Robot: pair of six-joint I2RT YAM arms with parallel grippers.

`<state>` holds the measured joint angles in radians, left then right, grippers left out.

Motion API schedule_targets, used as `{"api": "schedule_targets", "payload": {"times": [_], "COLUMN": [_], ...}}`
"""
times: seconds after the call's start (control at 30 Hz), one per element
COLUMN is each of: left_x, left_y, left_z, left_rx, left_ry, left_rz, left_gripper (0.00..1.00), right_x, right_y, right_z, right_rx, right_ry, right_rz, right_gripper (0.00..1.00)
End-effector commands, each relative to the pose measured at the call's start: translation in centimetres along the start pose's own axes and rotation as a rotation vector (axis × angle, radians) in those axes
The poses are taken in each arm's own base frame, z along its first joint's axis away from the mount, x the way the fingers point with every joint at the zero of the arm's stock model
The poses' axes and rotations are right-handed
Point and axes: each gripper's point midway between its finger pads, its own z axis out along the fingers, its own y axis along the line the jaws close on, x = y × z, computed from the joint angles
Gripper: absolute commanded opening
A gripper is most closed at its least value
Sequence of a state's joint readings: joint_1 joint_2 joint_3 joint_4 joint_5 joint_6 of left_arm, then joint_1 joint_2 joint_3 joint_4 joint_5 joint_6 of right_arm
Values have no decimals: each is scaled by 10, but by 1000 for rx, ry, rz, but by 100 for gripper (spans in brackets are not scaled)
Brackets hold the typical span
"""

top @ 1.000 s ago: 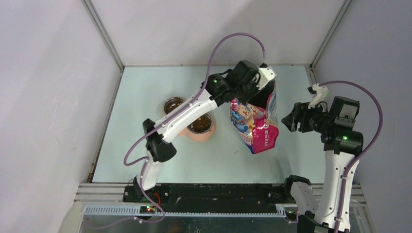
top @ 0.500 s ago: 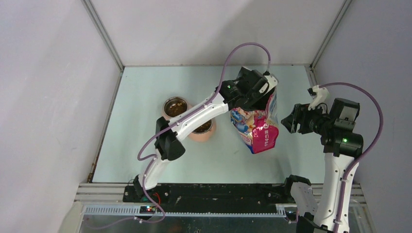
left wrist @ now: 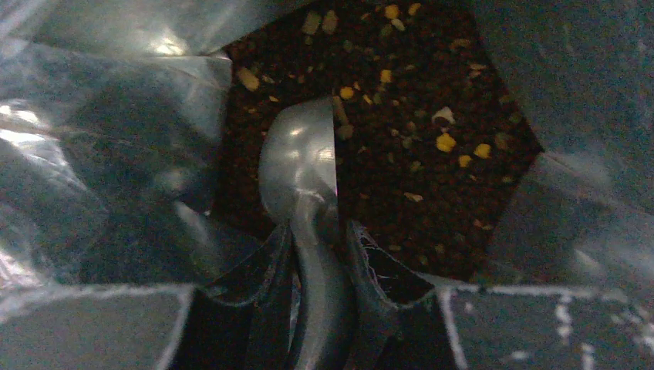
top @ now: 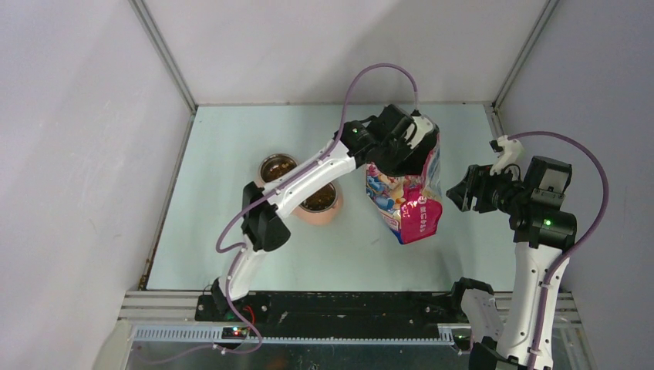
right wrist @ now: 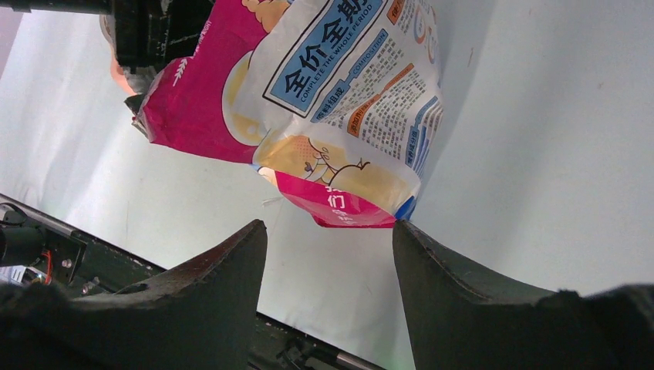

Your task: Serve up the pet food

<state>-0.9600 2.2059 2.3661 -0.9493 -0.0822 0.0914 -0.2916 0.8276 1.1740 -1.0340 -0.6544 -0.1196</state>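
The pet food (left wrist: 432, 154) is a dark brown heap of kibble with yellow bits at the bottom of the foil-lined bag. A grey metal scoop (left wrist: 299, 166) rests with its bowl on the heap, and my left gripper (left wrist: 320, 243) is shut on its handle. From above, the left wrist (top: 397, 139) reaches into the mouth of the upright blue-pink bag (top: 409, 204), so its fingers are hidden there. My right gripper (top: 460, 193) hangs open just right of the bag, touching nothing. In the right wrist view the right gripper (right wrist: 330, 231) faces the bag (right wrist: 339, 92).
Left of the bag stand two steel bowls (top: 278, 166) in a peach holder (top: 318, 213), both with dark kibble inside. The left arm's forearm passes over the nearer bowl. Grey walls close in the table on three sides, and a black rail (top: 339, 304) runs along the near edge.
The left wrist has settled deeper into the bag's mouth, still gripping the scoop. The right arm and the bag have stayed put.
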Motion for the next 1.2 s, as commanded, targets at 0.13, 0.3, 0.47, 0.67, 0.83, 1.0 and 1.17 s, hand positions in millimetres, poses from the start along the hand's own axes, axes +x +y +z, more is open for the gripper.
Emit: {"api": "schedule_targets", "payload": {"times": [0.13, 0.3, 0.47, 0.67, 0.83, 1.0, 1.17], "left_x": [-24, -36, -44, -56, -66, -66, -69], "left_y": [-72, -71, -54, -21, -1, 19, 38], "left_z": [-78, -103, -109, -121, -135, -141, -149], "left_rx": [462, 612, 607, 600, 643, 685, 716], "left_ry": [-71, -112, -146, -215, -267, -275, -305], "left_rz": [-157, -228, -267, -305, -344, -433, -514], "left_gripper": [0, 0, 0, 0, 0, 0, 0], "right_x": [-4, -5, -5, -5, -5, -5, -4], "right_y": [4, 4, 3, 1, -1, -4, -8], "right_z": [-3, -3, -4, -4, -4, -3, -2], "right_rx": [-11, -12, -5, 6, 12, 24, 35], "right_ry": [-23, -26, -29, -27, -28, -20, -15], "right_rz": [2, 8, 8, 6, 3, 7, 11], "right_gripper": [64, 64, 64, 64, 64, 64, 64]}}
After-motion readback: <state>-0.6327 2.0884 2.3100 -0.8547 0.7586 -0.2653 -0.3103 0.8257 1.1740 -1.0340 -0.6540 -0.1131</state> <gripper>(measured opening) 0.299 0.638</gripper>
